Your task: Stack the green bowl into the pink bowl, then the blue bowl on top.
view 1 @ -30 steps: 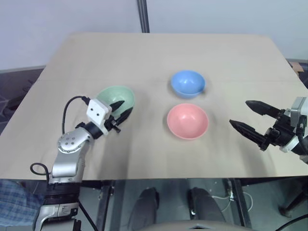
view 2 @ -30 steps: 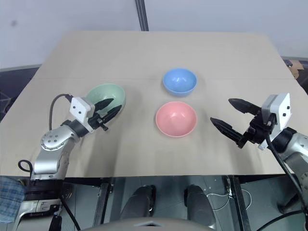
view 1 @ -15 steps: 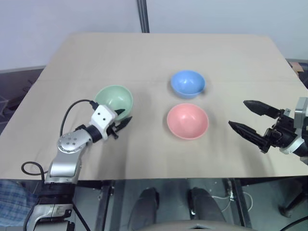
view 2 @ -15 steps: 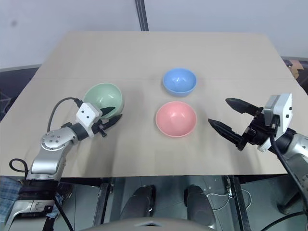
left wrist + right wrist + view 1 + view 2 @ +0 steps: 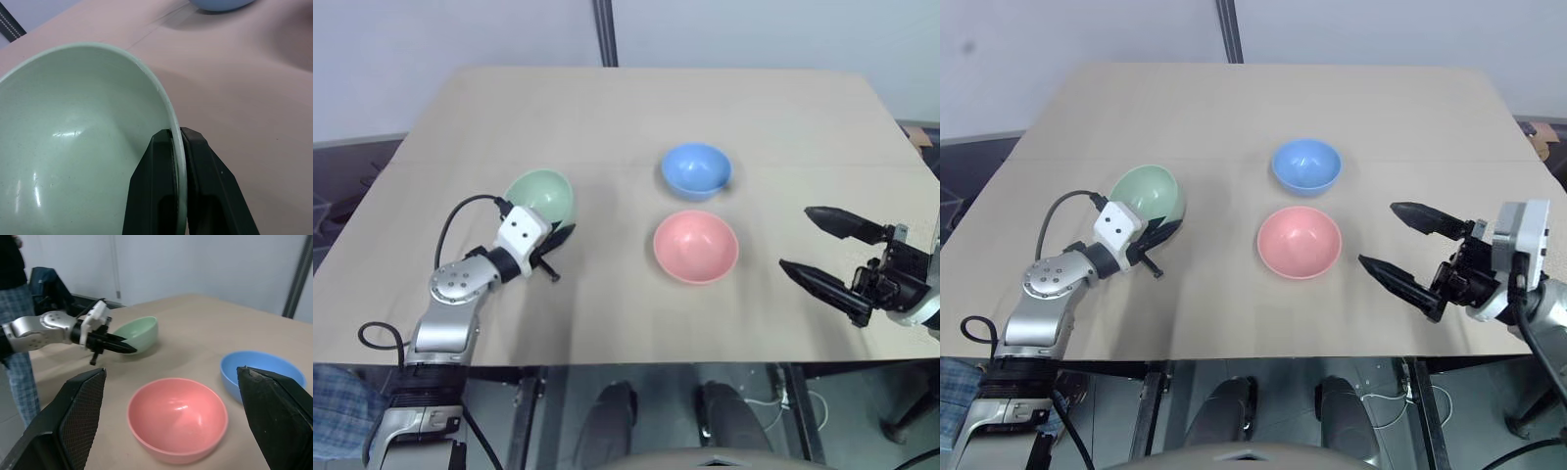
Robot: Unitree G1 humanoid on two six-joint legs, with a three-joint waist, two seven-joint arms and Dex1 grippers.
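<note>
1. L gripper (image 5: 556, 238) has its jaws clamped on the near rim of the green bowl (image 5: 542, 194), one finger inside and one outside. The bowl sits at the table's (image 5: 607, 108) left side, tipped w/ its opening toward the arm.
2. R gripper (image 5: 1408, 250) hangs over the table's right edge, jaws spread wide, holding nothing.
3. Pink bowl (image 5: 695, 246) sits upright near centre, well apart from the green one. Blue bowl (image 5: 696, 168) is just behind it, not touching.
4. Stage, as judged: grasp made, lift and carry to pink not yet done.
5. Risk: the pinch is on a thin, smooth rim at one spot only, so the bowl could pivot or slip out during the lift.
6. Risk: if still tilted on arrival, green may catch pink's rim and shove it, or nest crooked.
7. Risk: a low carry path could clip pink or nudge blue.
8. Risk: R gripper is close to pink's right side and could get in the way if the left overshoots.
</note>
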